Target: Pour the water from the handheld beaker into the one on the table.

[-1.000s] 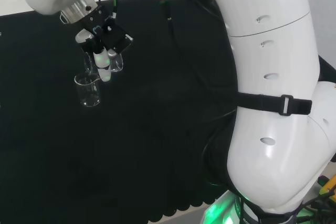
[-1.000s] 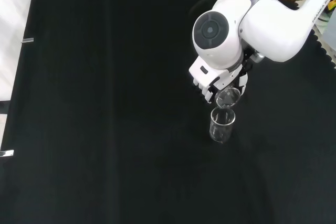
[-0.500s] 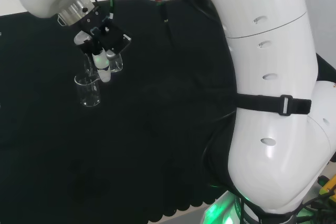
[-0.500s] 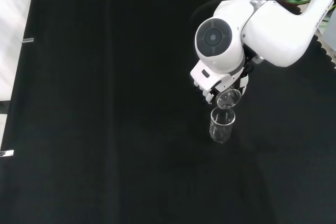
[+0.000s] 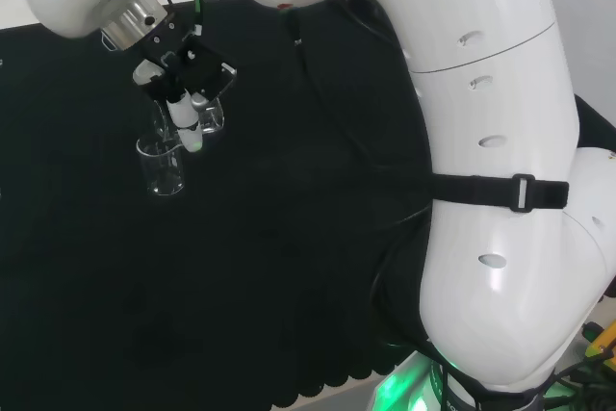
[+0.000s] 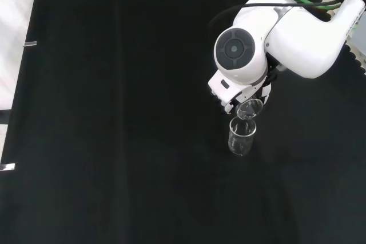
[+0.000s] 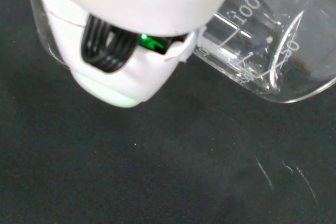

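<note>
Robot hand [image 5: 183,93]: fingers curled round the handheld beaker [image 6: 250,108], above the tabletop [image 6: 114,141].
Handheld beaker: clear glass, tilted, its mouth just over the rim of the beaker on the table [image 6: 242,136]; printed scale marks show in the wrist view [image 7: 273,51].
Beaker on the table: upright on the black cloth, under the handheld beaker's mouth.
Water: cannot tell in either vessel.

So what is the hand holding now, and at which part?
The hand holds a clear beaker, gripped around its side wall. The beaker is tilted, its mouth toward the second beaker standing on the cloth.
</note>
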Robot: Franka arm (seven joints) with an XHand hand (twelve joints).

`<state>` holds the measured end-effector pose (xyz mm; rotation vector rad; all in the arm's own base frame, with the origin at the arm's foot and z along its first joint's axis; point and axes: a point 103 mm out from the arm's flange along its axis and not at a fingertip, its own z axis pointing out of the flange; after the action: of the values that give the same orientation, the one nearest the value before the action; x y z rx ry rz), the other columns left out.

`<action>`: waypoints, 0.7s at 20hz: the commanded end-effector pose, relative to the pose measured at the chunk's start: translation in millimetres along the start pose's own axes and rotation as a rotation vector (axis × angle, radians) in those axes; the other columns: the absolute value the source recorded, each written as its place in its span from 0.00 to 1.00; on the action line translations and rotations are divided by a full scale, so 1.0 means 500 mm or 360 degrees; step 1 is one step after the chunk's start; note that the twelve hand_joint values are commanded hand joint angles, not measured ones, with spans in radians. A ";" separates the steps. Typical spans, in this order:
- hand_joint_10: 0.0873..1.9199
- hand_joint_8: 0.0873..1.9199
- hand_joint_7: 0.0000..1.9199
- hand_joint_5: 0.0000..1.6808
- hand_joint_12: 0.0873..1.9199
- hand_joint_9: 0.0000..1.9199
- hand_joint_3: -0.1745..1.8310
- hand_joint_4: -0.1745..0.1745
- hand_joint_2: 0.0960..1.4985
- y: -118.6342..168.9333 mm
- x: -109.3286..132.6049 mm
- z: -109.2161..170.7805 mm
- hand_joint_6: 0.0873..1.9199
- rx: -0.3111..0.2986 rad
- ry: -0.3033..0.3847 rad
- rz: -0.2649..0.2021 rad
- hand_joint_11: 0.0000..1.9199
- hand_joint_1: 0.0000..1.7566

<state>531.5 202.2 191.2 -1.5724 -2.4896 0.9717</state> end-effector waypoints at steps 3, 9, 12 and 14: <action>0.12 0.12 0.74 0.80 0.43 0.72 0.08 0.00 0.61 -0.005 -0.003 -0.002 0.15 0.0008 -0.0013 0.0012 0.54 0.81; 0.12 0.12 0.74 0.80 0.43 0.72 0.08 0.00 0.61 -0.007 -0.004 -0.006 0.15 0.0010 -0.0017 0.0016 0.54 0.81; 0.12 0.12 0.74 0.80 0.43 0.72 0.08 0.00 0.61 -0.007 -0.003 -0.008 0.15 0.0009 -0.0032 0.0016 0.54 0.81; 0.12 0.12 0.74 0.80 0.42 0.72 0.08 0.00 0.61 -0.009 -0.003 -0.010 0.15 0.0008 -0.0044 0.0024 0.54 0.81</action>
<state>530.9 201.6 196.6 -1.5842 -2.4904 0.9953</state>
